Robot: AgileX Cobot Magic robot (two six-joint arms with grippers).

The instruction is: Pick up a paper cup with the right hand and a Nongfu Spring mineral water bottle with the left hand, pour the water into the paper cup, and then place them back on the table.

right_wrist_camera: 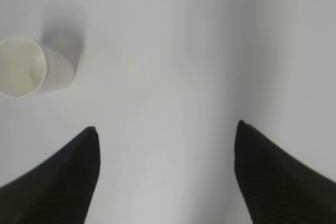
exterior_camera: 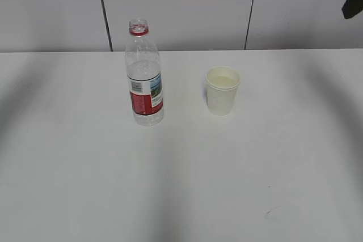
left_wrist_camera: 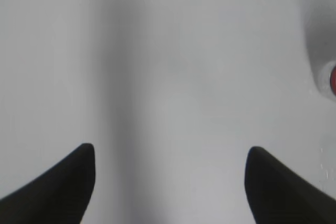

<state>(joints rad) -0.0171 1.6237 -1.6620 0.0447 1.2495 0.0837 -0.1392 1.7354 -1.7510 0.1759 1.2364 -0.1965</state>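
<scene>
White table [exterior_camera: 85, 185] fills all three views, with a grey panelled wall behind it. On it the Nongfu Spring mineral water bottle [exterior_camera: 144, 75] stands upright without a cap, and the paper cup [exterior_camera: 222, 90] stands upright near it, not touching.

The left hand [left_wrist_camera: 170, 182] hangs above bare table with its jaws wide apart and nothing between them; the bottle shows only as a blurred red-and-white patch at the right edge, well outside the right finger. The right hand [right_wrist_camera: 167, 174] also has its jaws wide and holds nothing; the cup [right_wrist_camera: 32, 67] lies beyond and outside the left finger, well apart from it.

Something pale seems to lie low in the cup, but I cannot tell if it is water. So both things stand on the table and both hands are free. I cannot say if pouring is done or not yet begun.
</scene>
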